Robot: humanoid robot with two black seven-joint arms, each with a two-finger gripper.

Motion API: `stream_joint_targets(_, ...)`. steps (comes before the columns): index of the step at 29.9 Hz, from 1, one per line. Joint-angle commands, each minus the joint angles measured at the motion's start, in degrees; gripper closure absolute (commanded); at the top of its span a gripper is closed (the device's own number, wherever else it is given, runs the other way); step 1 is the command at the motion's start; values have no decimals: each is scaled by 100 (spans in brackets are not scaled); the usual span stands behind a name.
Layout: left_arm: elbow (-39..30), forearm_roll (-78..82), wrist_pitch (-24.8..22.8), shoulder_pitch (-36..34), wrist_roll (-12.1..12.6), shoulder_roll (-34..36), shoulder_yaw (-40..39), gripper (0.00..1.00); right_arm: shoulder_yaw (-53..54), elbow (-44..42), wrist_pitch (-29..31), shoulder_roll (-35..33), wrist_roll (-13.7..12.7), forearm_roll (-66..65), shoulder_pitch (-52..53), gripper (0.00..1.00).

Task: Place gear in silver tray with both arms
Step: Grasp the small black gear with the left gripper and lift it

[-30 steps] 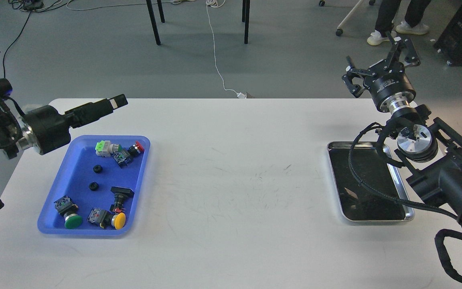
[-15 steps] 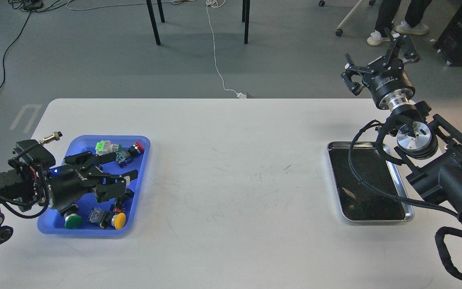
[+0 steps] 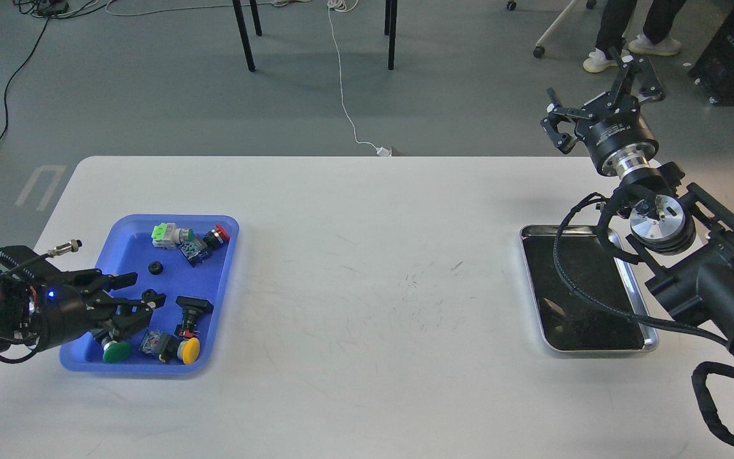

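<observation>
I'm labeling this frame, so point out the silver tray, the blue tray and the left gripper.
silver tray [image 3: 651, 339]: head view, on its shiny rim at the near right corner.
blue tray [image 3: 223, 280]: head view, on its right wall.
left gripper [image 3: 139, 290]: head view, midway between its spread fingertips, over the blue tray.

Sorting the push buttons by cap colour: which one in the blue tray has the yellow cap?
The yellow-capped push button at the blue plastic tray's near right corner, right of the green-capped one; the red-capped one lies at the far end.
</observation>
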Motion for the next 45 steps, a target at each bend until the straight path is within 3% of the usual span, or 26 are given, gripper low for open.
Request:
stream_joint_targets(1, 188, -1, -4, -24, 4, -27, 2, 43, 0, -1, 0, -5, 0, 0, 12, 1)
stream_joint_targets(6, 470, 8, 4, -24, -22, -176, 2, 46, 0, -1, 0, -5, 0, 0, 3, 1)
stream_joint_targets(26, 532, 175, 4, -7, -13, -370, 20, 49, 0, -1, 0, -13, 0, -8, 3, 1)
stream_joint_targets(34, 751, 175, 4, -7, -13, -449, 20, 62, 0, -1, 0, -13, 0, -8, 3, 1)
stream_joint_targets(45, 971, 175, -4, 2, -31, -581, 20, 64, 0, -1, 0, -13, 0, -8, -5, 1)
